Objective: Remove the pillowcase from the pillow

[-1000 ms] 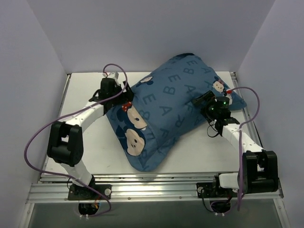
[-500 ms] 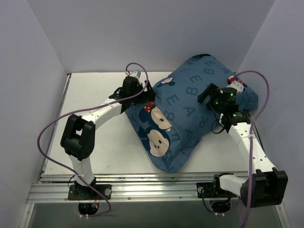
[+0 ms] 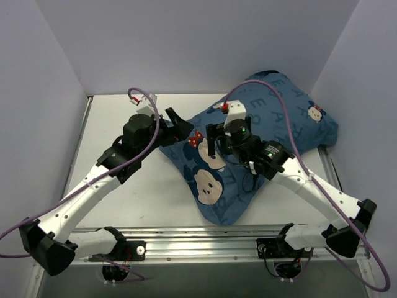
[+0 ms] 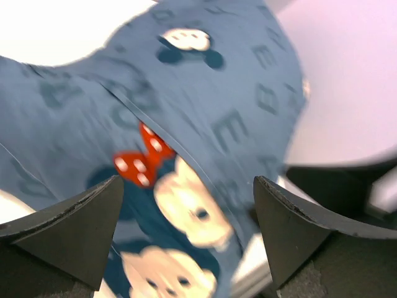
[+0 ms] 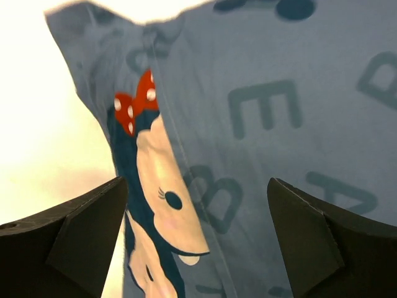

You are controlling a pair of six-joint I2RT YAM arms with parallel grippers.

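The blue pillowcase [image 3: 273, 124] with letters and mouse faces lies on the white table [image 3: 118, 186], stretching from the middle to the right wall. It fully covers the pillow, so no white cushion shows. My left gripper [image 3: 177, 126] is open and empty at the case's left corner, beside the red polka-dot bow [image 3: 196, 139]. My right gripper [image 3: 213, 141] is open and empty, hovering over the mouse faces. The left wrist view shows open jaws [image 4: 187, 186] above the pillowcase [image 4: 205, 93] and bow [image 4: 139, 158]. The right wrist view shows open jaws [image 5: 197, 183] over the pillowcase [image 5: 279, 124], with a seam running down it.
Lilac walls [image 3: 363, 81] close in on the left, back and right, and the case's right end touches the right wall. Purple cables [image 3: 273, 93] loop off both arms. A metal rail [image 3: 198, 245] runs along the near table edge.
The covered pillow has shifted right toward the wall. My right gripper has moved from its right end to over its left part. My left arm has stretched forward and its gripper has risen.
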